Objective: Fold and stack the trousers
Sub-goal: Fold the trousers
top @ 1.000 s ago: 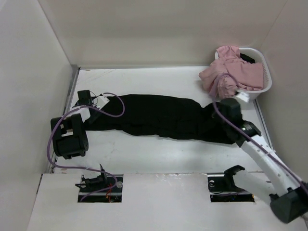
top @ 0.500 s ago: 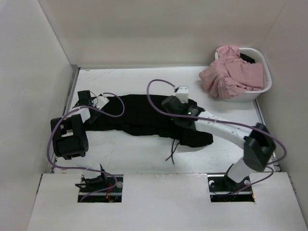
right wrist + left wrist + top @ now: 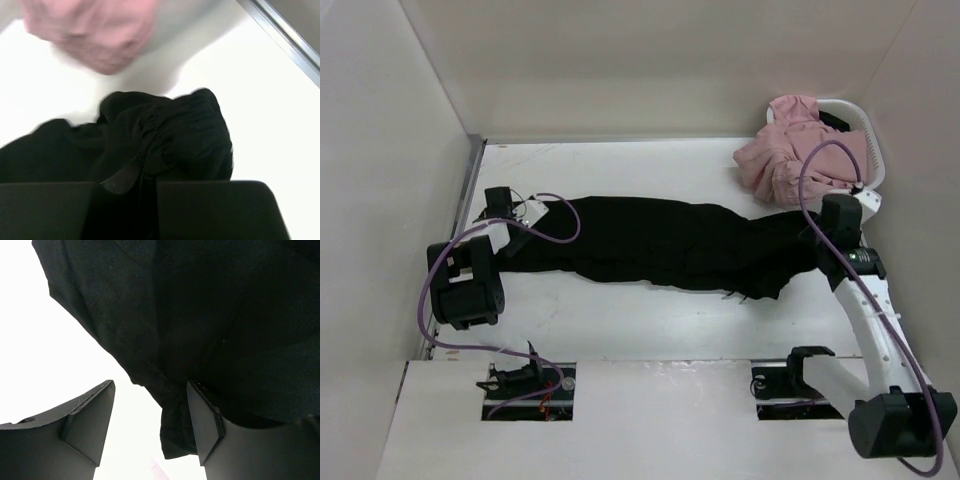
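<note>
Right hand [image 3: 144, 192] pinches one end of the trousers [image 3: 650, 240]; left hand [image 3: 150, 390] is open. They lie long on the tabletop [image 3: 620, 170], not folded yet.

Plain black trousers [image 3: 660, 245]; pink garment [image 3: 790, 155]; white basket [image 3: 858, 110]; white table [image 3: 620, 310]; purple cable [image 3: 430, 290].

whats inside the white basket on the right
Pink cloth fills the white basket and spills over its rim; a dark scrap shows behind it. Anything beneath the pink cloth is covered.
</note>
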`<control>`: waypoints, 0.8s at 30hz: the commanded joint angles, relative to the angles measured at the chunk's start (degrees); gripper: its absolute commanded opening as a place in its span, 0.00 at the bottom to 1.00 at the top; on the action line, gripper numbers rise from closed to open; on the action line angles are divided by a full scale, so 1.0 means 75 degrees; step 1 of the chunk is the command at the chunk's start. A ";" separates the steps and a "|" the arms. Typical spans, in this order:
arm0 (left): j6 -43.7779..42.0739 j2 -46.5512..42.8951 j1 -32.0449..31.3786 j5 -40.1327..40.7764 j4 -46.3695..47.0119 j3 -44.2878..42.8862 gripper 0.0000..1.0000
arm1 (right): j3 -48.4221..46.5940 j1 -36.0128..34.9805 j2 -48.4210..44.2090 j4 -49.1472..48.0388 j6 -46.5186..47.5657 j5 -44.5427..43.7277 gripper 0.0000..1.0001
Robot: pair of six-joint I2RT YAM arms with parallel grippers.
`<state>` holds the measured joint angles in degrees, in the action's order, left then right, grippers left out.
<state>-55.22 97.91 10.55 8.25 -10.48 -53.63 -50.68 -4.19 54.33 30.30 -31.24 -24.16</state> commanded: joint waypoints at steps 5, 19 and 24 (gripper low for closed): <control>-0.0160 0.0516 0.0182 0.0036 -0.0794 -0.0104 0.58 | 0.0499 0.2201 0.0185 0.0109 0.0182 0.2668 0.14; -0.0301 0.0410 0.0381 0.0037 -0.0771 -0.0034 0.58 | 0.2454 0.3446 -0.1159 0.0013 -0.2652 0.3844 0.11; -0.0325 0.0340 0.0381 0.0013 -0.0806 0.0013 0.58 | 0.3462 0.3728 -0.1970 0.0389 -0.4047 0.3410 0.53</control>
<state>-57.65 99.29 12.71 9.04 -11.53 -55.27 -26.94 23.18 40.60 32.56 -53.21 2.76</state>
